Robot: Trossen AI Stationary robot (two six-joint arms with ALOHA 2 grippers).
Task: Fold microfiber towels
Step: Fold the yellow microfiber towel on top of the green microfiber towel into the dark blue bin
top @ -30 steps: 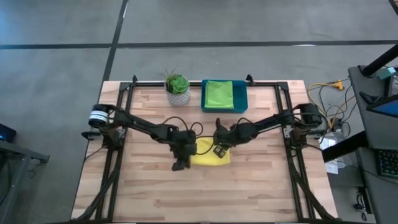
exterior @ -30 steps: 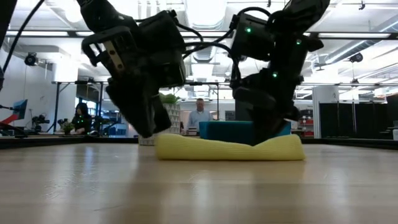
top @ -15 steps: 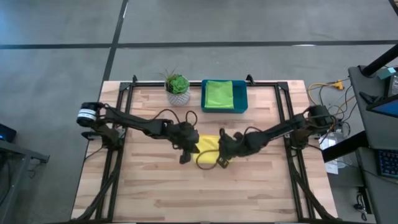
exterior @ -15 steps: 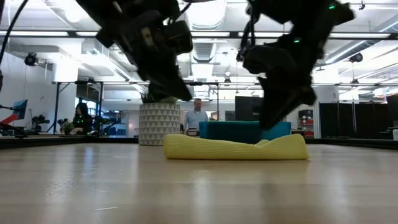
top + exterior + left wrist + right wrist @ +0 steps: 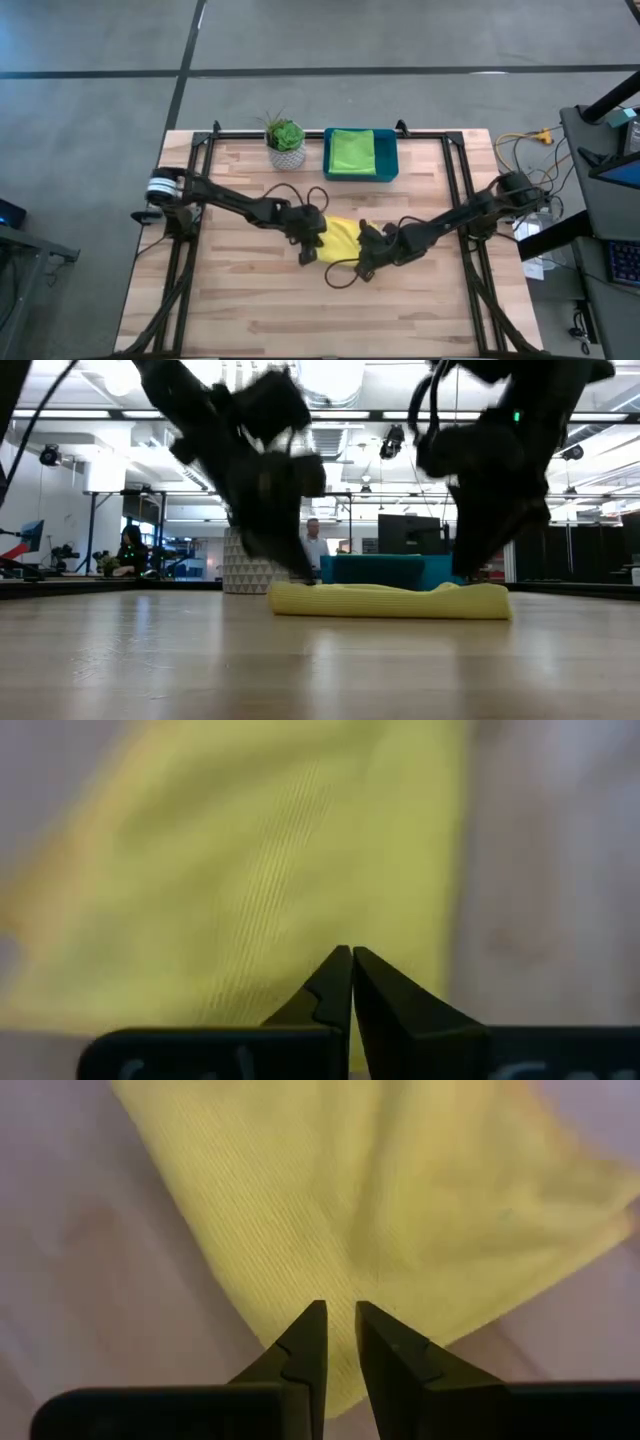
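A yellow towel [image 5: 342, 236] lies folded and flat on the wooden table; it also shows in the low view [image 5: 390, 600] and in both wrist views [image 5: 250, 850] [image 5: 330, 1200]. My left gripper [image 5: 308, 252] is shut, its tips [image 5: 351, 952] low over the towel's left end [image 5: 285, 598]. My right gripper [image 5: 363, 266] hangs over the towel's near right part, its fingers [image 5: 340, 1308] a narrow gap apart and empty. A light green towel [image 5: 352, 150] lies folded in the teal-blue tray [image 5: 391, 166]. No blue or teal towel shows. My left gripper points its shut fingertips down at the yellow towel's left end [image 5: 300, 582]. I cannot tell whether they touch the cloth.
A potted plant [image 5: 286, 140] stands at the far edge, left of the tray. Black frame rails [image 5: 190, 200] run along both sides of the table. The near half of the table is bare wood. People [image 5: 316, 546] stand in the room behind.
My right gripper has lifted off the towel's right part and gone toward the table's near and right edges. My left gripper has gone right, up to the towel's left end. The towel has slid a little toward the right and stays flat.
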